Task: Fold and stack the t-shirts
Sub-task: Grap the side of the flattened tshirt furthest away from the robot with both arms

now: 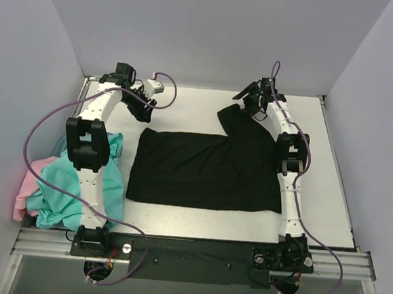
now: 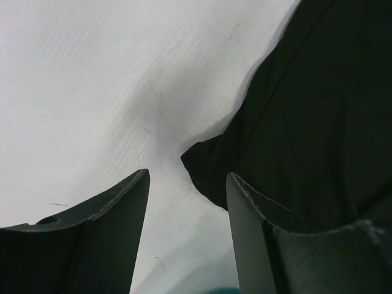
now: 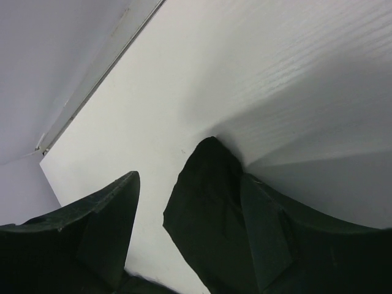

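Plainly, the black t-shirt (image 1: 201, 171) is spread flat in the middle of the worktop (image 1: 200, 106). Its long axis is laid left to right across the top view. A narrower flap, probably a sleeve, is pointed away from the arm bases at the shirt's far right corner.

That flap is reached by the right gripper (image 1: 249, 103). In the right wrist view its tip is seen between the parted fingers, against the right one, with bare worktop showing beside the left one. So the right gripper (image 3: 190, 176) is judged apart, not yet clamped.

The left gripper (image 1: 145, 109) is held just beyond the shirt's far left corner. In the left wrist view that corner is seen ahead of the gap and toward the right finger, and the left gripper (image 2: 187, 174) is likewise apart.

Each far corner is thus nearest its own arm, so a fold of the far edge toward the bases seems prepared.

The teal t-shirts (image 1: 109, 181) and the pink t-shirt (image 1: 26, 188) are heaped at the worktop's left edge, under the left arm.
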